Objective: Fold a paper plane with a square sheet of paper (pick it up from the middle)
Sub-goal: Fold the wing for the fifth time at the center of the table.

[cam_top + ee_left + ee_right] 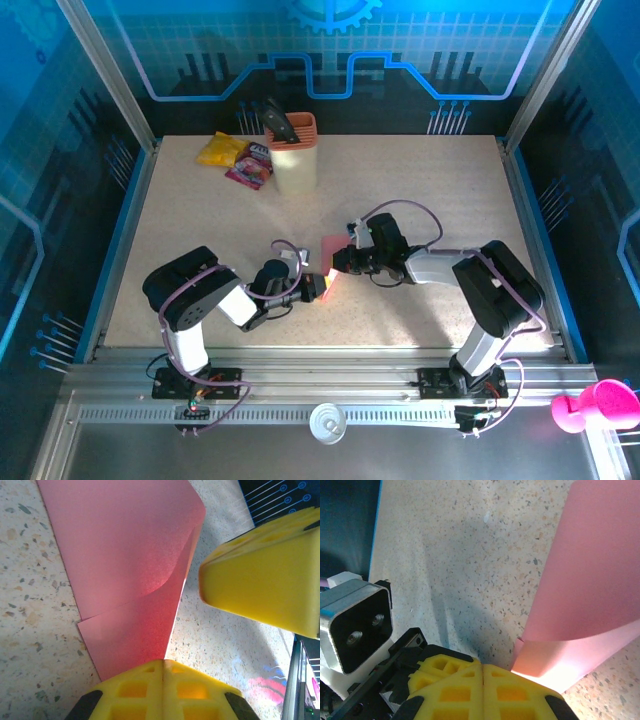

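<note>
Tabletop (pixel 430 190), left to right.

Far left corner: 1 crinkly yellow packet (pixel 222 150), touching 1 glossy purple-pink snack packet (pixel 250 166) just to its right. Next along: 1 peach-orange upright holder (pixel 296 160) with dark items sticking out of the top; number of items not legible.

Centre, nearer the arm bases: 1 left tool (pixel 318 287), yellow fingers pressed flat together. From the left wrist: lower corner of the sheet narrowing into the seam between the fingers, so clamped on the sheet.

Task item: 1 thin matte pink-red paper sheet (pixel 333 248), mid-tabletop between the two tools. Folded over on itself, two layers counted from the left wrist (pixel 125 555), upper layer bowed rather than creased flat, far part lying on the tabletop. No dart shape yet.

Just right of the sheet: 1 right tool (pixel 336 262), fingers together with no gap (pixel 483 677). Curled corner of the sheet (pixel 555 660) against the fingertips on their right side; pinched or merely touching, cannot tell.

Off the tabletop, near right corner: 1 bright pink rounded object (pixel 595 405).

Tally: 2 tools, 1 sheet, 2 packets, 1 holder.
</note>
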Motion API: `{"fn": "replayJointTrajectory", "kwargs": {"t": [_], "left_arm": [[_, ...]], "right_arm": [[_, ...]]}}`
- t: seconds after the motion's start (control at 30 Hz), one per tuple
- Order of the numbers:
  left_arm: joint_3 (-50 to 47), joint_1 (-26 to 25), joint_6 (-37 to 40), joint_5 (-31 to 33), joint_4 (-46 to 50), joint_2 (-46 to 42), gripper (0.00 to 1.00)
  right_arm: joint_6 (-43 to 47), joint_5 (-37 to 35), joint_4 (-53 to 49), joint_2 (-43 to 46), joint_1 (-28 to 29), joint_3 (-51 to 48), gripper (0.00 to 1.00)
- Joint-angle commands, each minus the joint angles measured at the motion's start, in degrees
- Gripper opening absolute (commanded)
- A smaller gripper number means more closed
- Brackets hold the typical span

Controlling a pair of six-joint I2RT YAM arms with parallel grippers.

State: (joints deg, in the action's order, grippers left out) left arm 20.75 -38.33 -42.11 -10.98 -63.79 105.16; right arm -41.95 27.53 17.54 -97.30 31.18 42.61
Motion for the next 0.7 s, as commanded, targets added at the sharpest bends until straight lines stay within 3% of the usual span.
{"fn": "replayJointTrajectory", "kwargs": {"t": [0.0, 0.67], "left_arm": [[-1.44, 0.77, 1.14, 2.12, 12.83, 4.01, 0.00], [-0.99, 0.80, 1.33, 1.66, 13.61, 4.10, 0.00]], "right_arm": [[-0.47, 1.42, 3.30, -2.02, -0.15, -1.95, 0.00], [-0.23, 2.06, 4.05, -6.65, -0.23, -0.01, 0.00]]}}
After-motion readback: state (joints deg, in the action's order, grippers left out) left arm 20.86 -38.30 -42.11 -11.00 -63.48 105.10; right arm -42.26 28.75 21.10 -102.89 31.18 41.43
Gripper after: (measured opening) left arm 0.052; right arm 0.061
